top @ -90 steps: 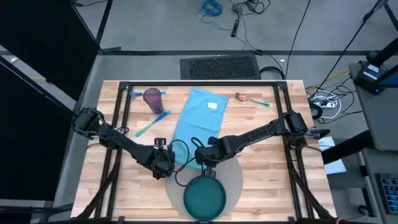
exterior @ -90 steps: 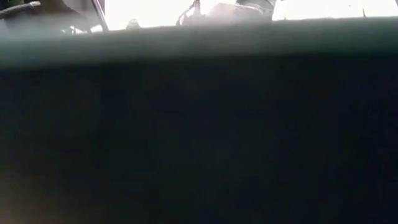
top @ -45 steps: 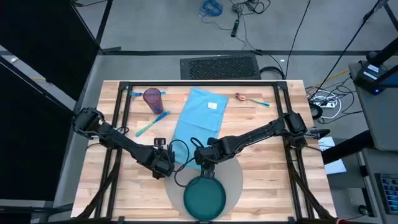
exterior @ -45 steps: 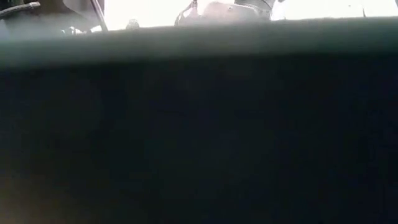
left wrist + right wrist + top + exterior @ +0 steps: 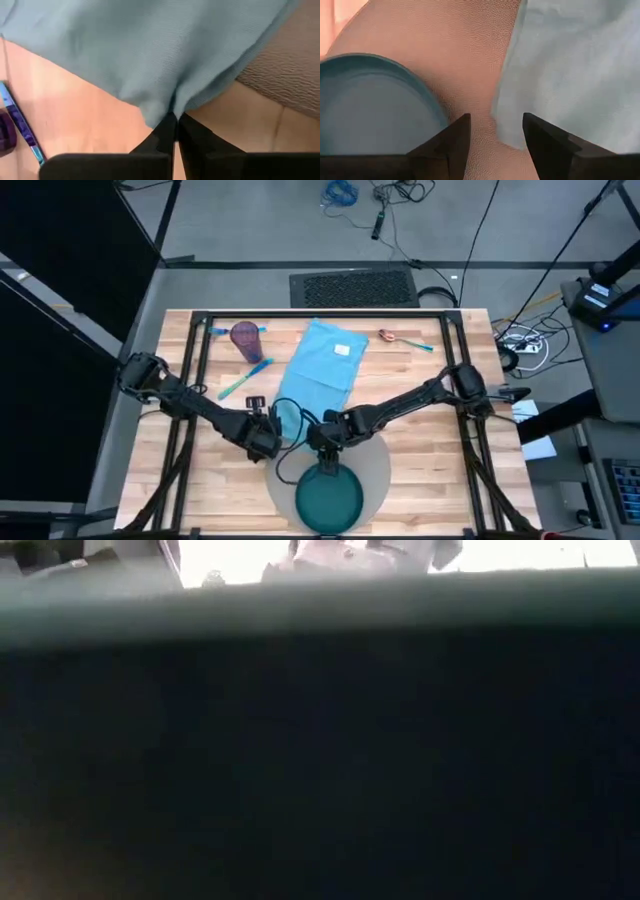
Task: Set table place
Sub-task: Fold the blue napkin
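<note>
While left claw point(image 5: 176, 120) pinches napkin point(image 5: 150, 50) (right claw point(image 5: 495, 132) gapes).

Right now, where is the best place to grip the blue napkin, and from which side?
Probably its near corner, from above: the napkin lies flat, so only an edge pinches up. The left gripper is shut on that corner beside the placemat.

Even overhead light; low view mostly dark and blurred, glare above.
</note>
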Available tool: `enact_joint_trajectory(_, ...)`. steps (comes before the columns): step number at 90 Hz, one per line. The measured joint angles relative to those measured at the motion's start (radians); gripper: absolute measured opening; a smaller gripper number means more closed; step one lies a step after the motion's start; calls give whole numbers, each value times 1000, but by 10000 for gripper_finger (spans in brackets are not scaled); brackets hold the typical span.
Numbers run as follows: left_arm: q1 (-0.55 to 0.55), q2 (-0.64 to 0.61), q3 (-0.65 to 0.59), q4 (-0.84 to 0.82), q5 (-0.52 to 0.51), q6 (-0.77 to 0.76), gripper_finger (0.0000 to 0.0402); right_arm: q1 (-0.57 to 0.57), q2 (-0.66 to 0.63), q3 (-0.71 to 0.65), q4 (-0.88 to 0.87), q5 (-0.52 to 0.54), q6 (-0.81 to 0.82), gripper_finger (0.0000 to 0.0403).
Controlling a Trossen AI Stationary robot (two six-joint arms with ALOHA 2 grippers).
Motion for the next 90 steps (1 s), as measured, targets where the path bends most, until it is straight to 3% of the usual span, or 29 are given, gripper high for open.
enact_joint_trajectory(43, 20, 0, 0, 2, 0, 1, 0, -17, 58, 1, 12, -38, 18, 164)
enact_joint_trajectory(74, 20, 0, 0, 5, 0, 0, 0, -20, 66, 2, 16, -8, 19, 164)
enact_joint_trajectory(90, 20, 0, 0, 5, 0, 0, 0, -20, 83, 5, 8, 5, 29, 143)
